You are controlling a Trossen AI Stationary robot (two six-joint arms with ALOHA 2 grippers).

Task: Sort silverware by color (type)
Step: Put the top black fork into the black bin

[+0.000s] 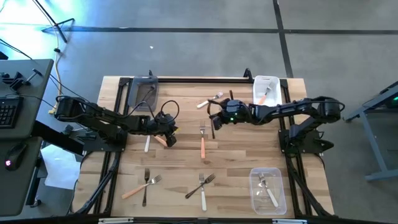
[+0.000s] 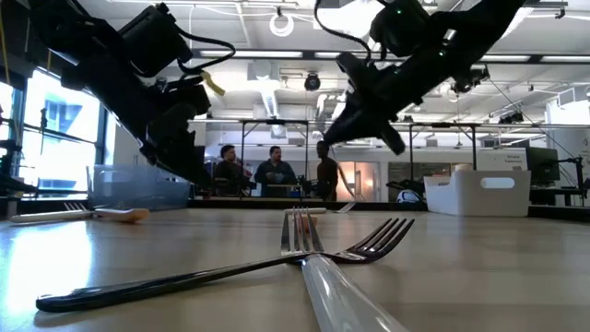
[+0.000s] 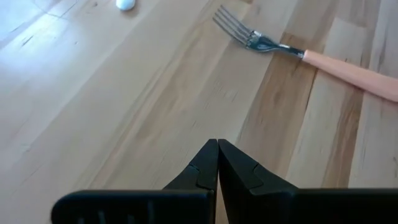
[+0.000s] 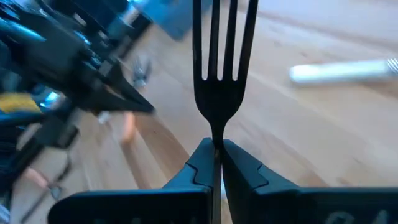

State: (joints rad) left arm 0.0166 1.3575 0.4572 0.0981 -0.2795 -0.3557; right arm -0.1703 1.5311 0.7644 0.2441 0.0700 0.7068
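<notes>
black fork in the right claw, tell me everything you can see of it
The black fork is dark all over, tines included, with a slim neck and four straight prongs. The right claw is shut on its neck just below the head, so the tines stick out past the fingertips and the handle runs back between the fingers. In the high view it hangs above the table near the middle, touching nothing but the claw.

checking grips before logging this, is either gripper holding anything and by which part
The right gripper is shut on a dark fork, pinched at the neck just below the tines. The left gripper is shut and holds nothing.
</notes>
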